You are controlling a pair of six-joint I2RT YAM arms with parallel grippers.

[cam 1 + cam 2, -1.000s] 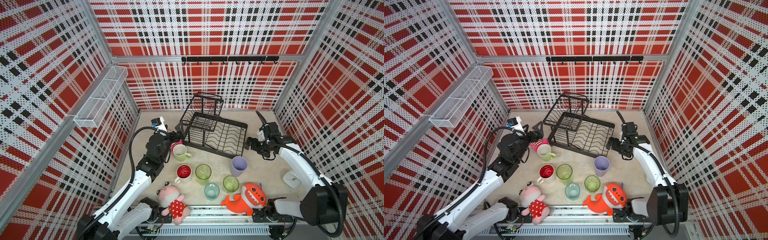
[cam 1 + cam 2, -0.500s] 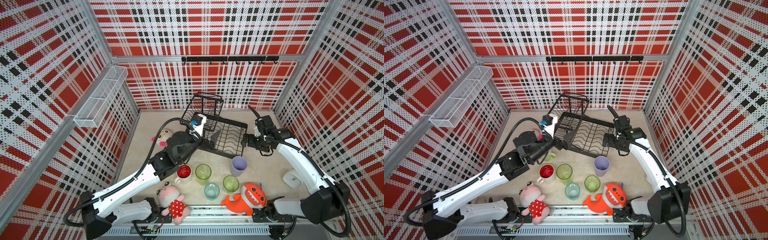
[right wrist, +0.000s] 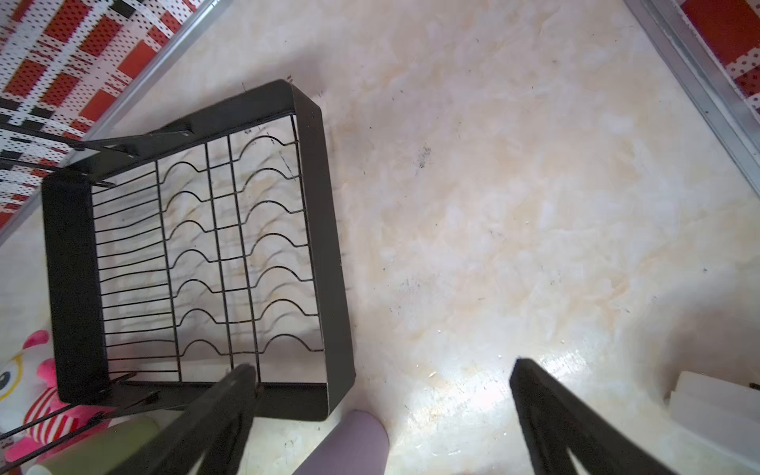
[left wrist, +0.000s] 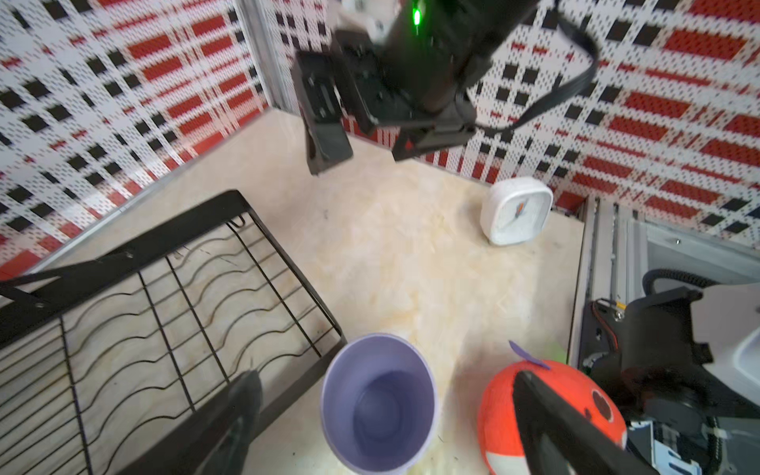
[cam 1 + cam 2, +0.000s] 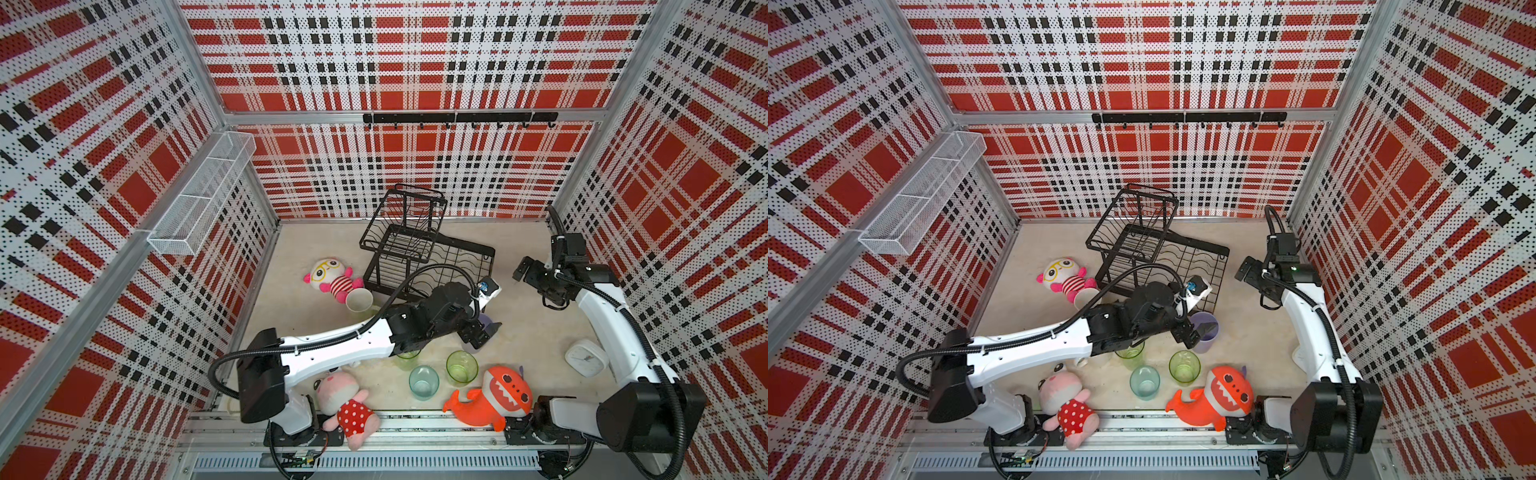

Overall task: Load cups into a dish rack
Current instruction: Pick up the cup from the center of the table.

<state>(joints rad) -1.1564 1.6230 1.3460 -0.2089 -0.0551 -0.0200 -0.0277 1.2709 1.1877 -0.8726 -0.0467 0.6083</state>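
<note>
Left gripper (image 4: 390,411) spread wide, its fingers well above the upright lilac tumbler (image 4: 378,407) and not gripping it. The tumbler stands on the worktop (image 5: 532,336), just beside a front corner of the dish rack (image 5: 469,246). Right gripper (image 3: 382,370) released, holding nothing, above bare worktop beside the rack. Pale green mug (image 5: 359,299) stands upright at the rack's other front corner. Teal glass (image 5: 423,381) and short green glass (image 5: 461,366) stand upright near the front edge.
</note>
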